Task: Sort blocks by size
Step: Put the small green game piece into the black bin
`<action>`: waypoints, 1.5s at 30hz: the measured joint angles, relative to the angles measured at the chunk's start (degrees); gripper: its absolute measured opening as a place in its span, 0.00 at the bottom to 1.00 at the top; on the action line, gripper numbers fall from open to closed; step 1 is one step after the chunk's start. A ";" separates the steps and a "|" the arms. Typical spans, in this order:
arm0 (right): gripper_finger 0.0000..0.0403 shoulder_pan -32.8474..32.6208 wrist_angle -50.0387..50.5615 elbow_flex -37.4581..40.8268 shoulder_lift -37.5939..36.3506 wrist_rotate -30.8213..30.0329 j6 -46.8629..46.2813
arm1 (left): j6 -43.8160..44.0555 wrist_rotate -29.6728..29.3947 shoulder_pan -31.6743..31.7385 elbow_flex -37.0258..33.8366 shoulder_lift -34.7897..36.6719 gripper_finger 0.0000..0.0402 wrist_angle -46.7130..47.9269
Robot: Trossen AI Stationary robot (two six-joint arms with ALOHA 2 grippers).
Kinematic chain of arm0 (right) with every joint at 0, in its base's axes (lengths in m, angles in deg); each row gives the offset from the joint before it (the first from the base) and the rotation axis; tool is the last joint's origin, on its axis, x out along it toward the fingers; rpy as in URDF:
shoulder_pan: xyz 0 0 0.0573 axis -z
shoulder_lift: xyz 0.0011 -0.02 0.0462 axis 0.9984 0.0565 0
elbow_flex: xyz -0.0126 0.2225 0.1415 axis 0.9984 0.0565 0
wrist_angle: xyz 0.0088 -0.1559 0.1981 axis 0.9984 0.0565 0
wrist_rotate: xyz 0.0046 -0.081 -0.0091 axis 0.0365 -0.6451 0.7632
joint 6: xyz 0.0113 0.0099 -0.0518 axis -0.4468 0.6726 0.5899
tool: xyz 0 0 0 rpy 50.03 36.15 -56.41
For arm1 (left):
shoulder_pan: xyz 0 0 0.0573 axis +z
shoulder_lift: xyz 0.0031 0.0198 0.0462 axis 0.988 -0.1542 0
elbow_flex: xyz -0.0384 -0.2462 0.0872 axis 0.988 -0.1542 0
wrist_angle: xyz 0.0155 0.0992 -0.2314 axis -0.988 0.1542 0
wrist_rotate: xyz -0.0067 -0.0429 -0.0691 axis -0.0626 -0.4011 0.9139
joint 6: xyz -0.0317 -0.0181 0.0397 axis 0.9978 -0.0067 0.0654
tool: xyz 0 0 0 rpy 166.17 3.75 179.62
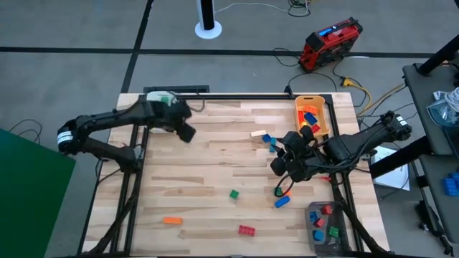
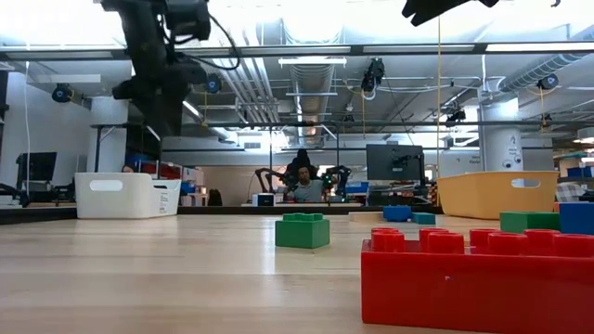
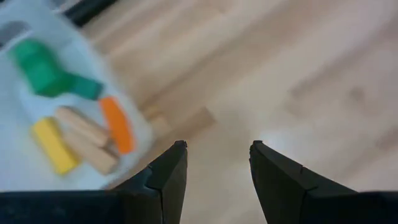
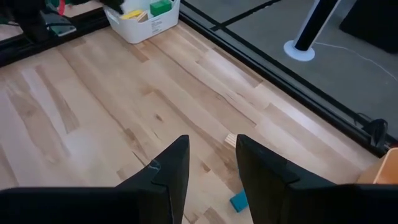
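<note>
roughly half sorted: blocks already in white bin (image 1: 159, 97), orange-yellow bin (image 1: 320, 105) and grey bin (image 1: 313, 212). loose bricks left: red (image 1: 247, 230), green (image 1: 234, 194), orange (image 1: 171, 221), blue (image 1: 282, 202). left gripper (image 3: 217, 158) beside white bin, fingers apart, empty; right gripper (image 4: 211, 155) mid-table, narrowly open, empty.

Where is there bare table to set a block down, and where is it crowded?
Free: the wide middle of the table, between the left gripper and the green block. Crowded: around the right gripper, amid loose blue blocks near the orange bin.
</note>
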 joint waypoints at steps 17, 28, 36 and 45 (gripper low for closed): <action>0.44 4.70 -7.63 -1.03 1.72 11.20 -0.64 | 9.25 0.25 -24.62 0.00 0.05 0.38 0.32; 0.53 11.26 -1.66 -3.17 10.56 30.66 -10.33 | 11.46 1.42 -26.92 0.00 0.48 0.38 0.39; 0.53 11.43 9.36 -2.61 18.32 48.20 -18.69 | 12.63 1.39 -27.90 0.00 0.46 0.38 0.73; 0.52 7.70 4.47 1.62 24.49 54.96 -20.67 | 12.61 0.37 -28.71 -0.07 0.46 0.38 2.03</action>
